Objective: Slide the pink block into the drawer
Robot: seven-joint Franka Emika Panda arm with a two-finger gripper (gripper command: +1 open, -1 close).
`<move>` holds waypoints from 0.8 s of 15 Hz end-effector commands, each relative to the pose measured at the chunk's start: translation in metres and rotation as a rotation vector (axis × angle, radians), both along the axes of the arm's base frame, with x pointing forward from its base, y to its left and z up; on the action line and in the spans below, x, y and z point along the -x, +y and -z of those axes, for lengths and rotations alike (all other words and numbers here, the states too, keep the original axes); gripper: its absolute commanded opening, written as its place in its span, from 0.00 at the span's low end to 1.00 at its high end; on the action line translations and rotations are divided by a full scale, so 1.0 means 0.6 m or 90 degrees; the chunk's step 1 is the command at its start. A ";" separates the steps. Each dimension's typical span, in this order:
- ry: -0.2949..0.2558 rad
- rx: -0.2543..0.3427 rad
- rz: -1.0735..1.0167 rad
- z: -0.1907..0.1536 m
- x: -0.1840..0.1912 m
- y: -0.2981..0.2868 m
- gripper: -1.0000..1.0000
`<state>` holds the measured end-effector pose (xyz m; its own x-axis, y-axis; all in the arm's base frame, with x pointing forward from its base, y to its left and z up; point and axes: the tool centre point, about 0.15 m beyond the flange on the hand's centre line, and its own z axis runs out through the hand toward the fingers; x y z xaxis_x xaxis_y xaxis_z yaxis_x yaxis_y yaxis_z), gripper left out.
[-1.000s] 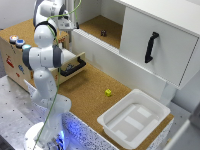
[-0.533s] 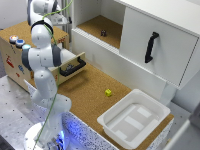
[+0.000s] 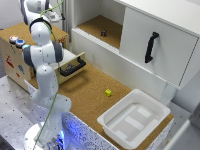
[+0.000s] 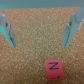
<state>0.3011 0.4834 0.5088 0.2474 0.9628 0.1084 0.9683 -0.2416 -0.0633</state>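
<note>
- Gripper [image 4: 42,30] — in the wrist view its two light-blue fingers [image 4: 8,31] stand spread wide apart, nothing between them but cork; it touches no object.
- Pink block [image 4: 53,70] — a small cube with a dark letter-like mark on its top face, lying on the cork beyond the fingertips, clear of both fingers. In the exterior view the arm hides it, so which cork surface it lies on cannot be told.
- Arm [image 3: 42,55] — white, jointed, rising from its base at about 7 o'clock in the exterior view and reaching toward 11 o'clock, over the wooden box [image 3: 20,57].
- Drawer [image 3: 74,65] — light plywood with a black bar handle, pulled partly out of the wooden box's front; it sits at roughly 9 o'clock from the scene's middle, partly behind the arm.
- Cork table top [image 3: 90,95] — carries a small yellow block [image 3: 108,92] near the centre and a white tray [image 3: 134,117] at about 4 o'clock, the two near each other but apart.
- White cabinet [image 3: 155,47] — at 1 to 2 o'clock, its door bearing a black handle; beside it, an open cork-floored shelf holds a small dark object [image 3: 103,33].
</note>
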 end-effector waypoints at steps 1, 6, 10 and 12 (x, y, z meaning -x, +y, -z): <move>0.067 0.119 -0.013 0.027 -0.030 0.065 0.00; 0.063 0.103 0.019 0.065 -0.039 0.057 0.00; 0.028 0.098 0.050 0.073 -0.046 0.051 0.00; 0.012 0.079 0.061 0.083 -0.055 0.049 0.00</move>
